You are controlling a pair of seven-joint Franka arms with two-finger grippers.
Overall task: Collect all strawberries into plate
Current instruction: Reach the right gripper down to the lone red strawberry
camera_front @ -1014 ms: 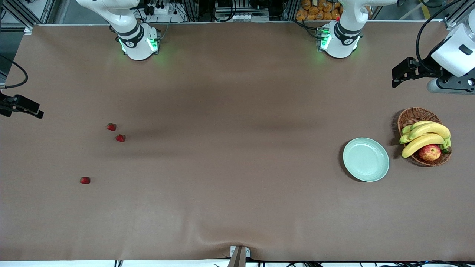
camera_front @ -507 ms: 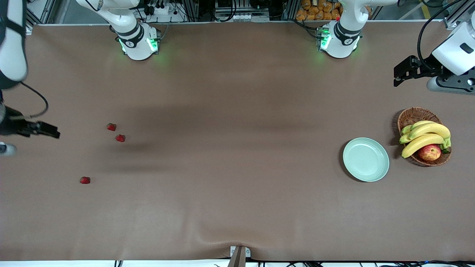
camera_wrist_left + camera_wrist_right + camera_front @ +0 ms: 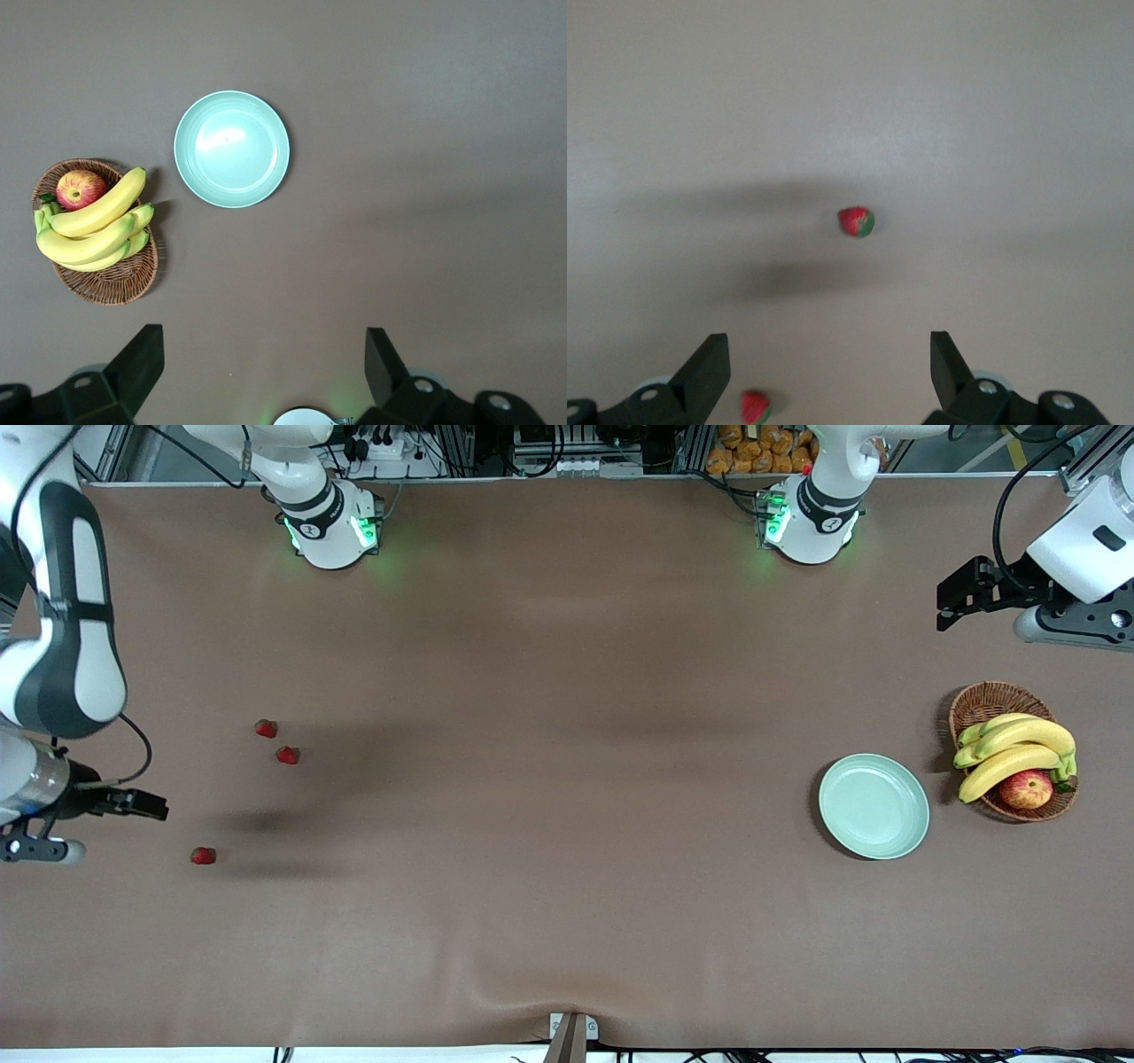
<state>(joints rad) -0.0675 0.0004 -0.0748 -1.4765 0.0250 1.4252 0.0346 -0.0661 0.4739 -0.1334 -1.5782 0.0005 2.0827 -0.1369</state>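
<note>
Three strawberries lie toward the right arm's end of the table: two close together (image 3: pixel 266 728) (image 3: pixel 287 755) and a lone one (image 3: pixel 203 856) nearer the front camera. My right gripper (image 3: pixel 133 804) is open and empty, up over bare table beside the lone berry. The right wrist view shows one strawberry (image 3: pixel 856 221) ahead of the open right gripper (image 3: pixel 828 363) and another (image 3: pixel 755 407) near one finger. The mint-green plate (image 3: pixel 873 806) (image 3: pixel 232 149) sits empty toward the left arm's end. My left gripper (image 3: pixel 961 595) (image 3: pixel 263 354) is open, empty, and waits high over the table.
A wicker basket (image 3: pixel 992 701) (image 3: pixel 115 279) with bananas and a red-yellow apple (image 3: pixel 1026 788) stands beside the plate, at the left arm's end. The brown cloth has a small ripple at its front edge (image 3: pixel 496 992).
My right arm has swung in from the table's end, toward the front camera and the lone strawberry. The left arm has hardly moved. The strawberries and plate are unmoved.
</note>
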